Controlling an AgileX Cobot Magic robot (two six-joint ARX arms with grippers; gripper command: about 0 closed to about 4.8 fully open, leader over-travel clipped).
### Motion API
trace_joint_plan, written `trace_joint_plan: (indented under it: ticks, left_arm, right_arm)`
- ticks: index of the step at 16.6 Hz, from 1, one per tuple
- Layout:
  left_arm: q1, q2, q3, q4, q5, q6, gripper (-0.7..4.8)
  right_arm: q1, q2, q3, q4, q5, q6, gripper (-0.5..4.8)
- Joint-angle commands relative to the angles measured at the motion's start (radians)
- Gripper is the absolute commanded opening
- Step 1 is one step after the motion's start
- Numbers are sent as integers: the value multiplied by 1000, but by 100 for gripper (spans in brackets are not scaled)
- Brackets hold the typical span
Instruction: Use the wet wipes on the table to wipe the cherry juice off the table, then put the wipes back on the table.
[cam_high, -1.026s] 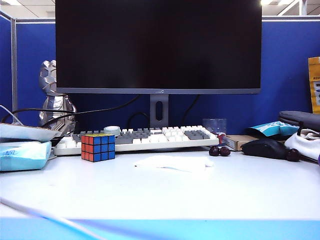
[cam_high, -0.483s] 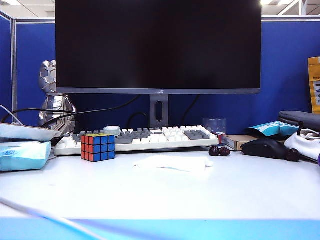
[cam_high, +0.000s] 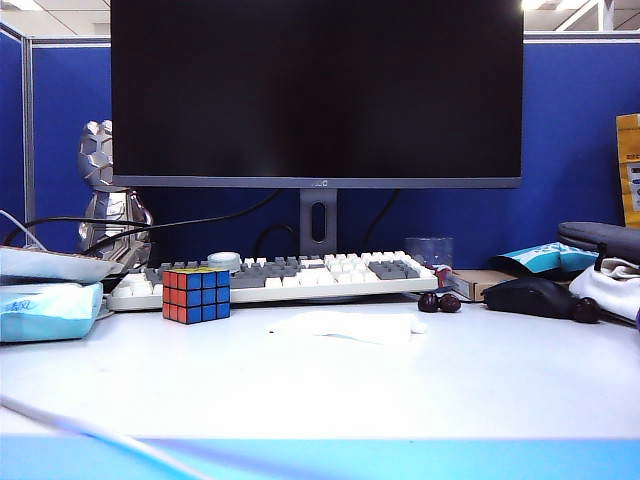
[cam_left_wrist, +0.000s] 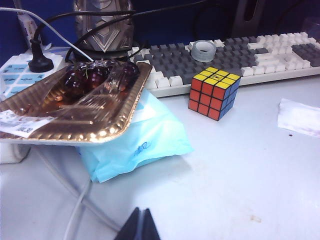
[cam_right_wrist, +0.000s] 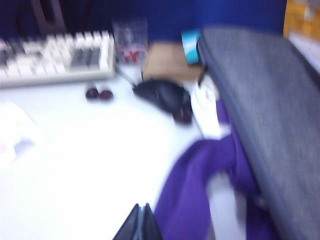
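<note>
Wipe (cam_high: 345, 325) lies flat mid-surface (cam_high: 320, 390), right of the cube (cam_high: 196, 294). My left end effector (cam_left_wrist: 140, 225) and right end effector (cam_right_wrist: 141, 222) are both closed, empty, well apart from it.

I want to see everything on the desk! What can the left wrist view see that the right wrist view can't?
Only the left wrist view shows the puzzle cube, the gold tray of cherries resting on the blue tissue pack, and the shut left tool. Only the right wrist view, blurred, shows the black mouse, two loose cherries, purple cloth, and the shut right tool. Both show the keyboard, the wet wipe and the table.
</note>
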Motion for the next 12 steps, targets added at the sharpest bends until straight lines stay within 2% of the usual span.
trace_joint_plan:
  ticks: [1, 4, 12]
  left_arm:
    - [2, -3, -1, -11, 4, -4, -2]
    - [2, -3, -1, -11, 4, -4, -2]
    - [2, -3, -1, -11, 4, -4, -2]
  right_arm:
    - [0, 0, -2, -18, 8, 10, -1]
    - [1, 0, -2, -19, 4, 109, -1]
    - [0, 0, -2, -14, 2, 75, -1]
